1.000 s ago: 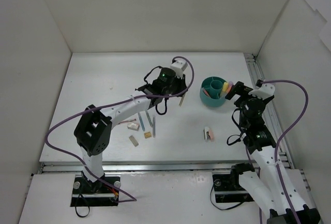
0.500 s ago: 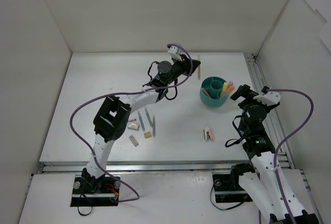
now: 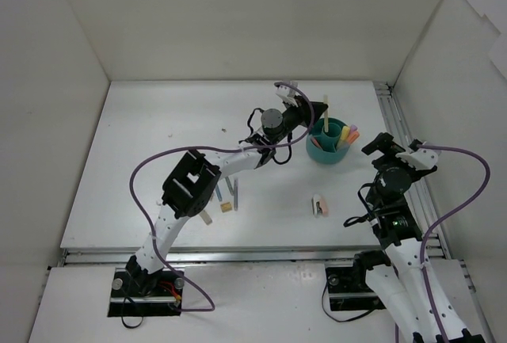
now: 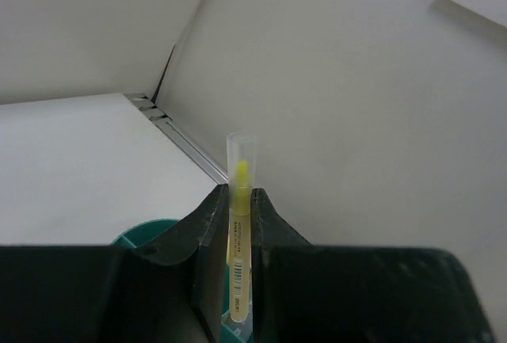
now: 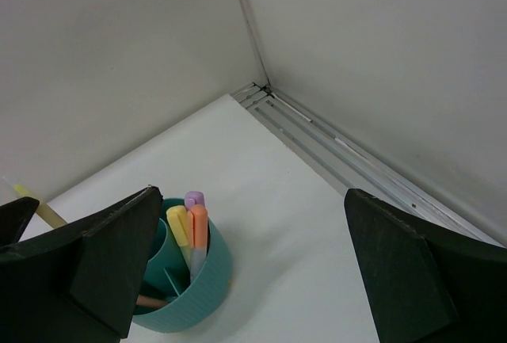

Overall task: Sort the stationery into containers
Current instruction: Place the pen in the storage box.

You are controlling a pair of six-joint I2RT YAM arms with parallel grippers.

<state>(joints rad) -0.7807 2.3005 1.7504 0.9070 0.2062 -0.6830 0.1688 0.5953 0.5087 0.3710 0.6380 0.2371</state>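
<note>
L tool (image 4: pixel 240 204) moved over teal cup (image 3: pixel 322 155), gripping barcoded yellow marker (image 4: pixel 240 165); R tool (image 5: pixel 249 272) wide open.

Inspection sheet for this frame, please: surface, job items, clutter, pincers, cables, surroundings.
Surface: white table, mostly bare.
Job's things: teal organiser holds coloured markers; pens and erasers lie loose by the left arm; pink-and-white item lies alone.
Clutter: nothing seen.
Pincers: left pincer shut on yellow marker, over the organiser; right pincer open, empty.
Cables: purple cables loop off both arms.
Surroundings: white walls; metal rail at the right edge.
</note>
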